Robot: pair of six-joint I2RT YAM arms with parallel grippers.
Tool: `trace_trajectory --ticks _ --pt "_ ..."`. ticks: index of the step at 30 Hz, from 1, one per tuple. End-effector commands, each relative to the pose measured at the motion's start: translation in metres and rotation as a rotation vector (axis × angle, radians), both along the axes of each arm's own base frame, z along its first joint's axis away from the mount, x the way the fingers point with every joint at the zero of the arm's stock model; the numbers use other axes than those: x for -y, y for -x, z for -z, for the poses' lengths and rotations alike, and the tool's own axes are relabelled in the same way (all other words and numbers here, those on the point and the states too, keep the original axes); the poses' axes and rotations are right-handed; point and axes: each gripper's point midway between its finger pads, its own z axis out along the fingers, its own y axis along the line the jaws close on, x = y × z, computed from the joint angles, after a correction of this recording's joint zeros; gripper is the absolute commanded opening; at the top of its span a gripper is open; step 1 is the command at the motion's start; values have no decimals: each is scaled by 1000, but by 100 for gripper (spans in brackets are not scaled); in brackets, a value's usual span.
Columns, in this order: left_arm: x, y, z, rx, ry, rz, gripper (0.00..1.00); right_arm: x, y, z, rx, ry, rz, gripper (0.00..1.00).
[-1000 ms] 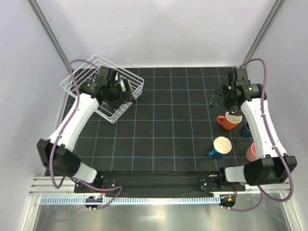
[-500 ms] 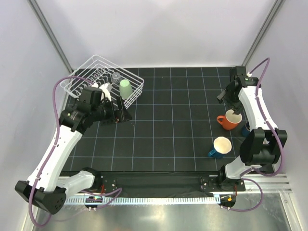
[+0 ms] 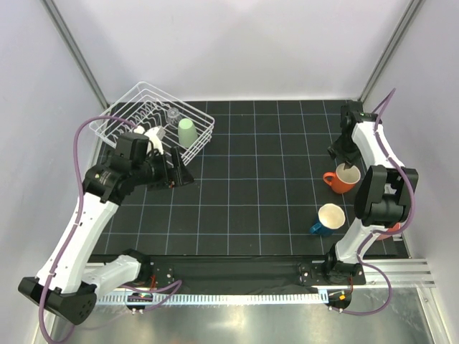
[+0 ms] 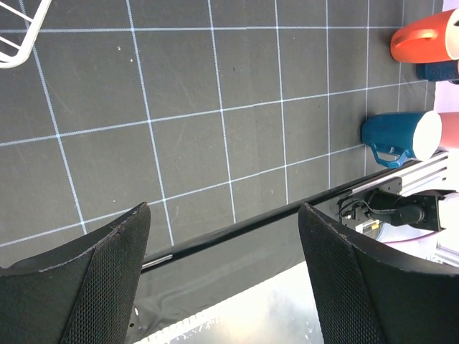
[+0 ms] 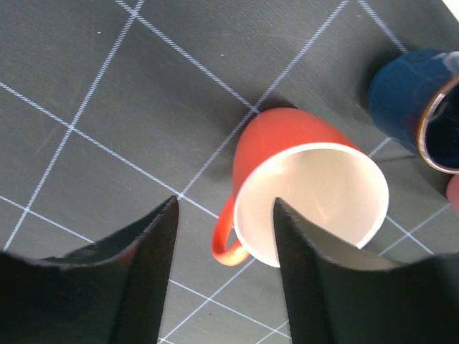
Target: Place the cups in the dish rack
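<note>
The right hand (image 5: 224, 204) is open, its two dark fingers spread and holding nothing, poised just above the orange cup (image 5: 287, 150), which stands upright on the desk (image 3: 251, 143) at about 3 o'clock in the overhead view. In the wrist view the cup's handle (image 5: 224, 240) points to 7 o'clock and lies in the gap between the fingers, so a straight descent risks a finger landing on the handle or the rim rather than on either side of the wall, which would likely tip the cup or spin it away. A dark blue cup (image 5: 401, 100) stands just beside it at 2 o'clock, and a sideways nudge could knock the two together. A dark blue mug (image 3: 328, 218) with a cream inside sits near at 6 o'clock. The smooth glazed wall may also slip under a shallow grip. The left hand (image 4: 222, 215) is open too and empty, hovering by the near corner of the dish rack (image 3: 125, 115) at 10 o'clock. The rack already holds a pale green cup (image 3: 187, 132) and a clear glass (image 3: 173, 113), so a crossing arm could strike either.
</note>
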Motion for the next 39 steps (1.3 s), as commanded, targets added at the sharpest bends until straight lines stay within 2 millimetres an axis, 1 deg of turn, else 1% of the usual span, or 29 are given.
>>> trace_trajectory --ticks 1,2,3,6,8,13,14,15,16,17,19,20,22,23,24,26,27,28,29,30,31,32,33,34,35,36,37,38,39 --pt "1 3 -20 46 28 3 81 -1 -10 2 38 -13 5 53" --pt "1 4 -21 45 32 4 81 -3 -9 4 32 -21 -10 50" --pt "2 3 -24 47 38 -1 81 -4 -10 6 35 -25 -14 40" --pt "4 4 -30 49 61 -3 81 -4 -6 9 29 -26 -19 29" --pt "6 4 -32 49 71 -3 81 -6 -5 10 28 -33 -29 29" --pt "9 5 -38 45 99 -4 81 -7 1 23 -5 -43 -41 28" --pt "10 5 -38 39 101 -2 81 -11 0 27 -6 -61 -52 22" --pt "10 5 -39 38 104 -1 81 -13 0 30 -9 -74 -62 11" --pt "12 5 -44 45 114 4 81 -17 -1 31 -9 -90 -90 4" --pt "13 5 -45 38 119 5 81 -20 -3 31 5 -105 -103 4" --pt "17 6 -52 39 142 18 81 -25 -2 31 13 -128 -133 4" --pt "19 5 -54 32 152 20 81 -28 -7 23 57 -135 -151 4" --pt "24 6 -60 21 178 36 81 -36 -8 14 97 -167 -178 4" --pt "27 5 -67 28 196 43 81 -39 -13 5 132 -173 -202 4" --pt "31 3 -69 13 213 45 81 -47 -15 -13 185 -185 -229 4" --pt "40 3 -78 3 256 69 82 -55 -22 -35 254 -189 -274 4" --pt "43 1 -86 0 283 68 82 -64 -28 -53 303 -206 -320 4" --pt "48 -2 -88 -10 301 74 82 -82 -29 -70 349 -235 -382 4" --pt "53 -6 -94 -1 331 87 82 -92 -32 -83 384 -246 -427 4" --pt "60 -4 -101 -5 372 115 82 -103 -37 -101 431 -250 -478 4" --pt "66 -6 -104 -30 412 110 82 -129 -34 -117 466 -278 -558 4" --pt "72 -13 -113 -1 456 122 82 -141 -34 -128 494 -294 -600 4" --pt "78 -11 -120 -7 498 152 83 -157 -35 -145 542 -312 -658 4" --pt "83 -13 -117 -50 539 136 84 -170 -31 -159 588 -337 -703 4" --pt "88 -19 -129 -5 584 155 84 -202 -27 -179 662 -418 -805 4" --pt "93 -18 -132 -15 619 177 84 -216 -23 -189 703 -465 -853 4" --pt "96 -21 -128 -33 648 177 85 -231 -18 -201 743 -533 -874 4" --pt "100 -22 -132 -64 696 166 86 -253 -8 -230 848 -604 -959 4" --pt "105 -26 -142 -31 742 186 86 -264 -1 -232 871 -664 -992 4"
